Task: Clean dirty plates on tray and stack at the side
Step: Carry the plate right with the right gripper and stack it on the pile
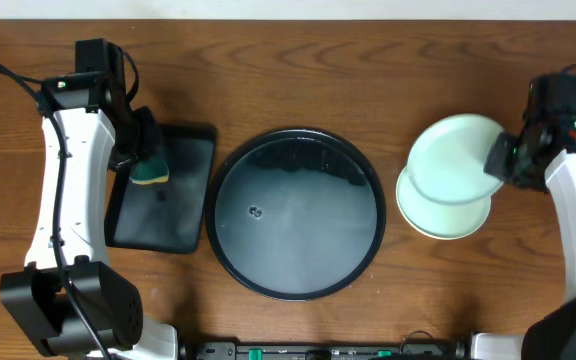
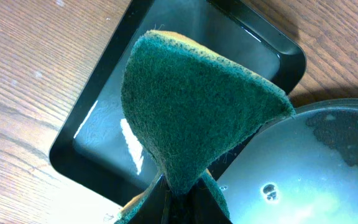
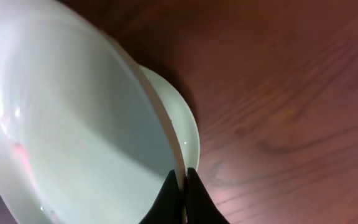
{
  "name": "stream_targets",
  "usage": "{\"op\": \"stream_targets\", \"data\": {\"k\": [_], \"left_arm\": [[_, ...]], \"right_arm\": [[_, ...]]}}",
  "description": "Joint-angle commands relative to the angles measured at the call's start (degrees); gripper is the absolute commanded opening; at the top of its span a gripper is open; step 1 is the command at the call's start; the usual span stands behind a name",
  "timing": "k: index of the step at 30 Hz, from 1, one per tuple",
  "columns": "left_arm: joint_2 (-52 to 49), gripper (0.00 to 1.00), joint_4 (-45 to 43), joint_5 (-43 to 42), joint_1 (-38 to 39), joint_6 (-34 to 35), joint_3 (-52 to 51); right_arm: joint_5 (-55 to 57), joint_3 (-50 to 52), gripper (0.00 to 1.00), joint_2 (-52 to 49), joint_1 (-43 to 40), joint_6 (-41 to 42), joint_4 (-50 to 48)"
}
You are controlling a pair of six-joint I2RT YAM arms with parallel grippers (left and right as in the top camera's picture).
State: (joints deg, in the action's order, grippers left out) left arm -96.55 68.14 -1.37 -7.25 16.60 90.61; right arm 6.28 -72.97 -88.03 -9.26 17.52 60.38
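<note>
Wooden table (image 1: pixel 418 290). Right gripper (image 1: pixel 501 160) pinched tight on the rim of mint plate (image 1: pixel 453 158), tilting it over the side stack (image 1: pixel 446 228), likely to set it down. Left gripper (image 1: pixel 143 150) clamps green sponge (image 1: pixel 150 172) above rectangular tray (image 1: pixel 173 215), parked out of the way. Round tray (image 1: pixel 216 215) holds no plates, floor looks wet.

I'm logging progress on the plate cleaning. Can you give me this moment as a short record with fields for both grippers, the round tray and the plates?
left gripper: shut on a green sponge, above the rectangular black tray
right gripper: shut on the rim of a mint green plate
round black tray: no plates on it, glossy floor
other mint green plate: on the table right of the round tray, partly under the held plate
third plate: cannot tell
</note>
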Motion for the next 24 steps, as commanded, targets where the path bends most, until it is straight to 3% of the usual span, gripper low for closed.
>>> {"op": "stream_targets", "data": {"k": [1,6,15,24], "left_arm": [[-0.2,0.08,0.24,-0.13,-0.07,-0.72,-0.39],[-0.2,0.08,0.44,-0.13,-0.09,-0.72,-0.39],[-0.22,0.08,1.49,-0.09,-0.09,-0.92,-0.52],[-1.68,0.08,-2.19,5.88,-0.09,-5.51,-4.39]], "right_arm": [[-2.32,4.28,0.01,0.11,-1.16,-0.13,-2.78],[-2.32,6.78,0.01,0.11,-1.16,0.22,-3.78],[-9.09,5.22,0.34,0.17,0.02,-3.13,-2.91],[-17.49,-3.5,0.43,0.17,1.92,-8.59,0.44]]}}
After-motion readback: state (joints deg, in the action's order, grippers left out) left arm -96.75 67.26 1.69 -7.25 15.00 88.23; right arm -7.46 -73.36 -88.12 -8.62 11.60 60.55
